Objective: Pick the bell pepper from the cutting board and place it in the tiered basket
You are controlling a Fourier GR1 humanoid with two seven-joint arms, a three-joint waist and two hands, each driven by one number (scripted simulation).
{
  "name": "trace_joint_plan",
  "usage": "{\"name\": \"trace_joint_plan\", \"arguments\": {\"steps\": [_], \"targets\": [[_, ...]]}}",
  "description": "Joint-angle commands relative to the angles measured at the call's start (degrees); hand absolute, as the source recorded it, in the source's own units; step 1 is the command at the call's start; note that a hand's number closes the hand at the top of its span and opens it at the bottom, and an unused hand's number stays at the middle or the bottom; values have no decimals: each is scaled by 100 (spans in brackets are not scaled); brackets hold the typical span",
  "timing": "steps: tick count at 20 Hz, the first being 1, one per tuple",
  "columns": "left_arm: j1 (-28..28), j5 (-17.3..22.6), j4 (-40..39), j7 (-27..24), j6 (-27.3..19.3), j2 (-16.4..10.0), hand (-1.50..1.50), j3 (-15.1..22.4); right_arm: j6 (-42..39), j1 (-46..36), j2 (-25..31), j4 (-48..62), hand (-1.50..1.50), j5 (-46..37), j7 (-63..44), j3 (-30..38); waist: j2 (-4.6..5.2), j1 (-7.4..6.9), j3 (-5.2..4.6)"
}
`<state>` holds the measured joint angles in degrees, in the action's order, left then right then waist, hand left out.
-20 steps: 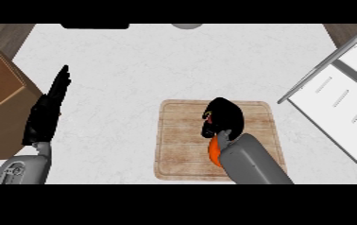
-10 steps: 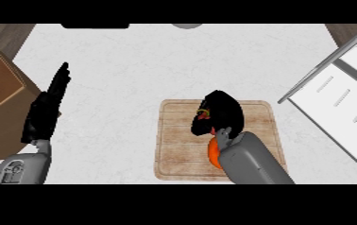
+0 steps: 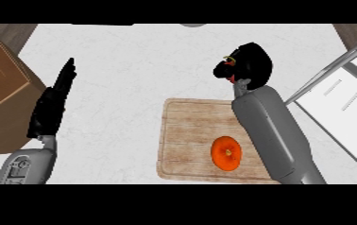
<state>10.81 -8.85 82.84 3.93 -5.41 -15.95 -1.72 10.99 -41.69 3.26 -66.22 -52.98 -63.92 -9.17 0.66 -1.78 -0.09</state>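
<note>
Plainly, your right hand [image 3: 245, 65] is carrying the task's thing. Its black fingers are curled around the red bell pepper and it sits out past the far edge of the pale wooden cutting board [image 3: 188, 139], over the white counter [image 3: 140, 63]. The round orange thing lies on the board, back from that hand toward the robot and just to the left of its grey forearm [image 3: 272, 129], apart from it. I judge the pick as made. You need to keep the fingers closed on the pepper and carry it to the tiered basket.

The grey-framed structure [image 3: 324, 76] off to the hand's right looks like the tiered basket, though little of it shows. Your left hand [image 3: 52, 103] rests at the view's left, fingers straight, well clear of the work.
</note>
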Motion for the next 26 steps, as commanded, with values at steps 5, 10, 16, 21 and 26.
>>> {"name": "trace_joint_plan", "arguments": {"steps": [5, 10, 16, 21, 26], "targets": [[20, -127, -38, 11, -69, 71, 0, 88, 1115, -1397, 425, 495, 150, -2083, -1225, 516, -37, 15, -5], [-252, -125, 3, -112, -94, -15, 0, -44, 380, -1993, 560, 587, 150, -2939, -1562, 785, -87, 88, -3], [-79, -8, -83, -23, -7, -28, 0, -164, -767, -2538, 941, 840, 150, -3094, -1187, 1294, -80, 164, 2], [-584, 15, 339, -94, 118, -55, 0, -132, -297, -2055, 983, 376, 150, -2790, -765, 1768, -84, 144, 9], [-376, -198, 354, 95, -116, 215, 0, 29, -868, -1863, 1312, 392, 150, -2757, -213, 1884, -82, 176, 9]]}}
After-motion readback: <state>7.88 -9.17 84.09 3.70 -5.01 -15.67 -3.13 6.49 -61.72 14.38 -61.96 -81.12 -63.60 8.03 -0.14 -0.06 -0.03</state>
